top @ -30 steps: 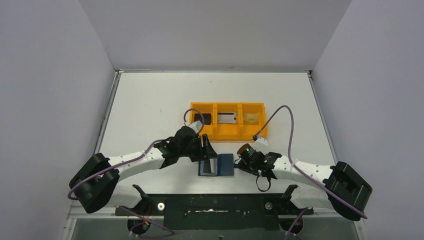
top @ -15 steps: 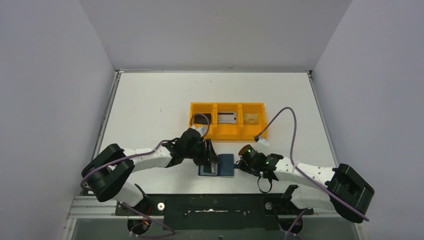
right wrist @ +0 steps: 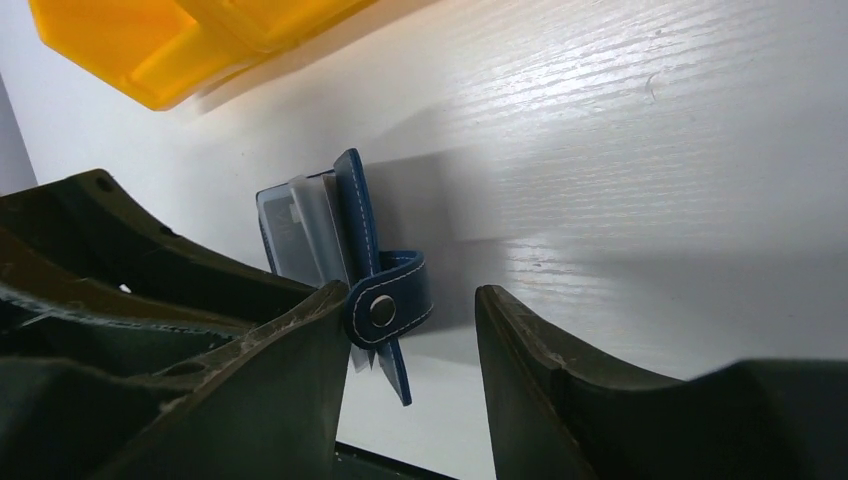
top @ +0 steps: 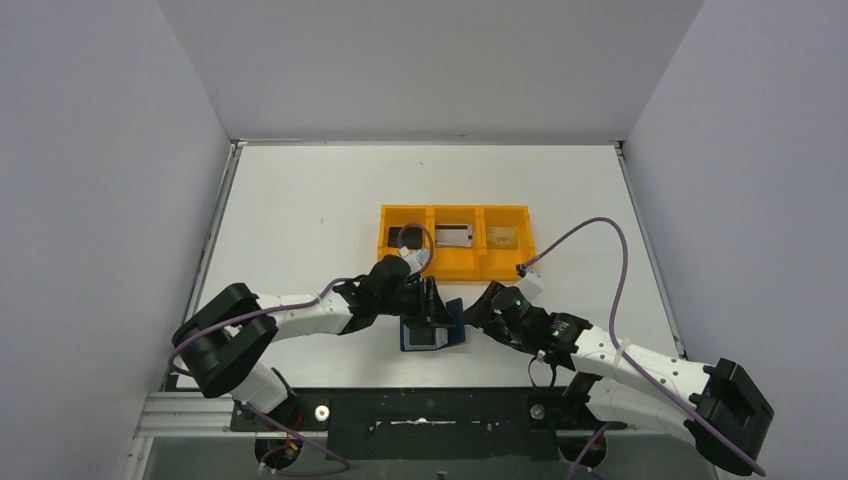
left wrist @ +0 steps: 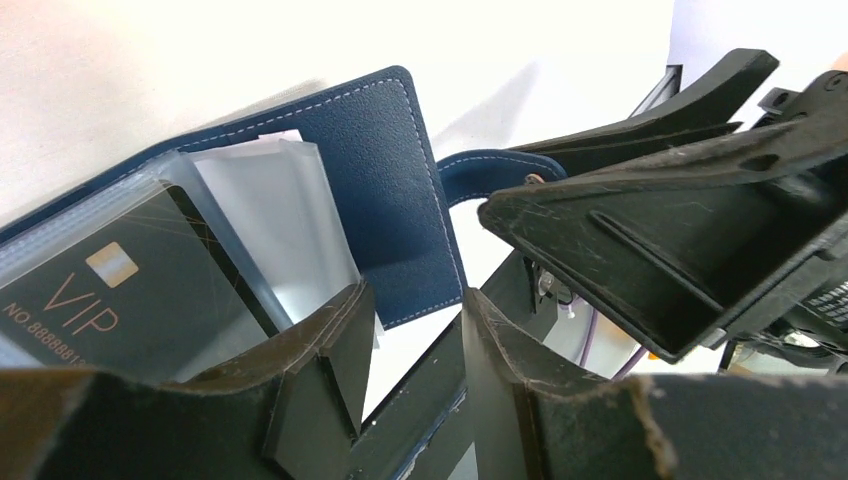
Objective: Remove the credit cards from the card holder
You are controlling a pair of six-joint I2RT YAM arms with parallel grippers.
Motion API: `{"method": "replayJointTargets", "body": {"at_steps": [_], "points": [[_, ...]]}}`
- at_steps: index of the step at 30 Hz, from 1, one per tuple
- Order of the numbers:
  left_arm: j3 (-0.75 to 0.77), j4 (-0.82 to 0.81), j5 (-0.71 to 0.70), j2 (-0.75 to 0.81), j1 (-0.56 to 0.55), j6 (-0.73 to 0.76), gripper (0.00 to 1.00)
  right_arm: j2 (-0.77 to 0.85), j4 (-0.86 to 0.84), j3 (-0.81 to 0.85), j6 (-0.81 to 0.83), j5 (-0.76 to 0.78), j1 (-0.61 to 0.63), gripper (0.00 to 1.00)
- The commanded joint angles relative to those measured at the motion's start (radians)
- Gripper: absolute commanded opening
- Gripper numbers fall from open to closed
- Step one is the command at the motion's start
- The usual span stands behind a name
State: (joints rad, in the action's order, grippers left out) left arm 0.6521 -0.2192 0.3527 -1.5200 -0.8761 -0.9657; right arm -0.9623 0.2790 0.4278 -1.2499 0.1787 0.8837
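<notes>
We find the card holder half open on the desk, lower centre, below the orange tray. The left pincer stands apart at its cover (a black VIP card sits sleeved inside). The right pincer gapes beside the tab.

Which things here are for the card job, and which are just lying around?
For the job:
card holder
black VIP card inside it
silver card
gold card
orange tray

Just lying around:
table
</notes>
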Motion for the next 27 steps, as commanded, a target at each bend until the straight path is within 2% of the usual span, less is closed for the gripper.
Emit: {"method": "replayJointTargets", "body": {"at_steps": [1, 7, 10, 14, 18, 27], "points": [[0.027, -0.074, 0.042, -0.034, -0.003, 0.003, 0.35, 0.034, -0.002, 0.048, 0.005, 0.019, -0.008, 0.48], [0.026, -0.070, 0.041, -0.078, -0.009, -0.001, 0.29, 0.029, 0.069, 0.116, 0.006, 0.050, -0.003, 0.45], [0.030, -0.052, 0.034, -0.094, -0.012, 0.009, 0.26, 0.029, 0.133, 0.156, -0.012, 0.112, 0.003, 0.38], [0.044, -0.013, 0.023, -0.114, -0.026, 0.031, 0.23, 0.009, 0.021, 0.167, 0.083, 0.080, -0.006, 0.29], [0.052, 0.028, 0.003, -0.115, -0.036, 0.049, 0.20, -0.106, -0.047, 0.198, 0.111, 0.007, -0.025, 0.15], [0.044, 0.059, -0.014, -0.100, -0.037, 0.060, 0.18, -0.309, -0.200, 0.221, 0.117, -0.110, -0.029, 0.09]]}}
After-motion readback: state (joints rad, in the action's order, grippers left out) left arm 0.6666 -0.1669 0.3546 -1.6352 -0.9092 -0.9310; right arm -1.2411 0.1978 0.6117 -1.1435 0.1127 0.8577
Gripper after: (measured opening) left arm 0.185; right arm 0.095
